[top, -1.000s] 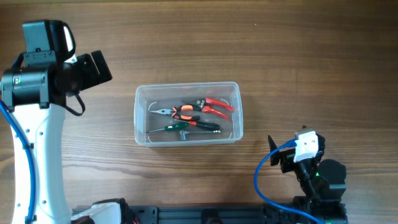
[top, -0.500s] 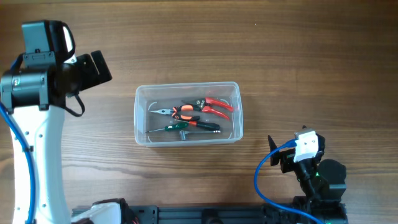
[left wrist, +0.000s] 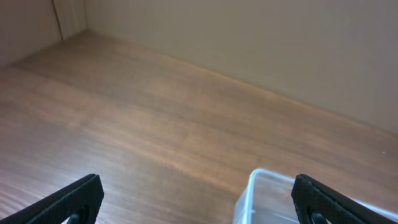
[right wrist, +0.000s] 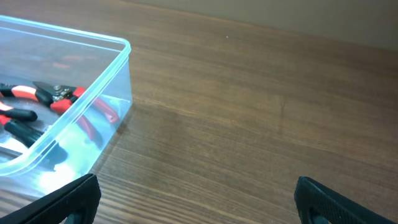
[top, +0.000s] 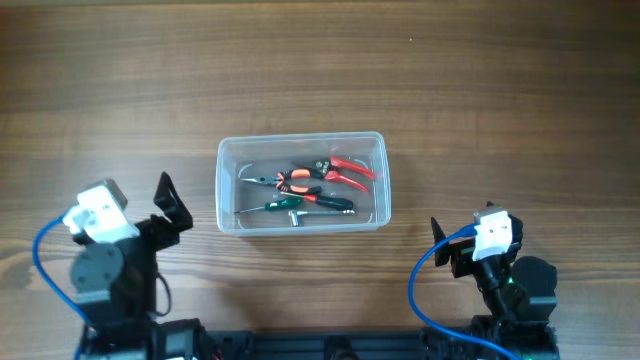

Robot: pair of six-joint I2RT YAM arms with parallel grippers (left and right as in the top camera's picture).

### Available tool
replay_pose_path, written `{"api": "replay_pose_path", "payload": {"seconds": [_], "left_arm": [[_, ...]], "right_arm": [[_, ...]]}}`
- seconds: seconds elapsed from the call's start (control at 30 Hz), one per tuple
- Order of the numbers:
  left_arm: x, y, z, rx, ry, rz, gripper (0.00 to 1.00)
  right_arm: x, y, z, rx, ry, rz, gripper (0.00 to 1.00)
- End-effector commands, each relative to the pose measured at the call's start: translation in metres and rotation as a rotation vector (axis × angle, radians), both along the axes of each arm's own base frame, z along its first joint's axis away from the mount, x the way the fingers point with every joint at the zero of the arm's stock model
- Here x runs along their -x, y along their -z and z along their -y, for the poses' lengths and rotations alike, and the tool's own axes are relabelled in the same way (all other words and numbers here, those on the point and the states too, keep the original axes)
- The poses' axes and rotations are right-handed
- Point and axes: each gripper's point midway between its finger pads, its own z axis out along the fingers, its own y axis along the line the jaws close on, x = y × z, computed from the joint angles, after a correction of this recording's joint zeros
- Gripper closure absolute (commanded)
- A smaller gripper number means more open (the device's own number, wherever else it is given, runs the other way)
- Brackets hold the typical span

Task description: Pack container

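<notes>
The clear plastic container [top: 300,138] stands at the table's middle. In it lie red-handled pruners [top: 345,170], orange-handled pliers [top: 287,180] and a green and black screwdriver [top: 296,205]. My left gripper [top: 172,205] is open and empty, high at the front left, left of the container. In the left wrist view the left gripper [left wrist: 199,211] has one container corner [left wrist: 258,183] between its fingers, farther off. My right gripper [top: 445,248] is open and empty at the front right. In the right wrist view the right gripper [right wrist: 199,208] is over bare wood, with the container [right wrist: 121,50] and pruners [right wrist: 59,96] at the left.
The wooden table [top: 450,90] stretches round the container. A pale wall [left wrist: 249,37] rises behind the table's far edge. Blue cables [top: 415,290] loop by both arm bases at the front edge.
My left arm has moved back from its pose at the far left to a folded pose, still high, at the front left. The right arm and the container have not moved.
</notes>
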Motion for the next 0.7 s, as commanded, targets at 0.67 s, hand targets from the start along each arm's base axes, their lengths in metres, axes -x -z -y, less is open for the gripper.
{"api": "replay_pose_path", "payload": {"seconds": [0.67], "left_arm": [[0.011, 0.116, 0.012, 0.073, 0.018, -0.035, 0.0]], "right_arm": [[0.0, -0.002, -0.002, -0.003, -0.011, 0.01, 0.0]]}}
